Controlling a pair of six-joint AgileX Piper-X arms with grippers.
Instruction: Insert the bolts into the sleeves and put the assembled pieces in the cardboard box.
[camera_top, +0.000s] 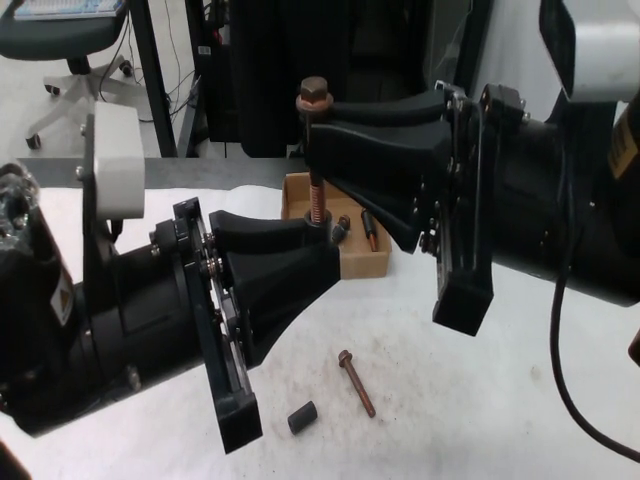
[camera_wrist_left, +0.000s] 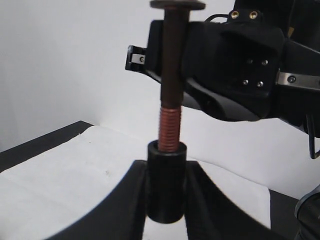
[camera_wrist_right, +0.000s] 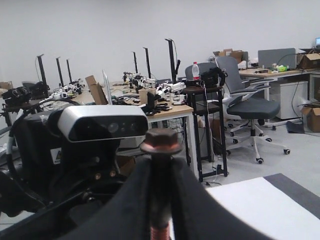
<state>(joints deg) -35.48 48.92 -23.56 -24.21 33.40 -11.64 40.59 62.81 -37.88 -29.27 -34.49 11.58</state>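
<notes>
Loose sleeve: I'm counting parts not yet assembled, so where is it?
In the high view, the loose sleeve lies on the white bench close to the camera, just left of the loose bolt.

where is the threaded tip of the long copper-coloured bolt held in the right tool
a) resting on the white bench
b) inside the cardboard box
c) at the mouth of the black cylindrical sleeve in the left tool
C: the long copper-coloured bolt, upright in the right tool, meets the top opening of the short black cylindrical sleeve clamped in the left tool.
</notes>
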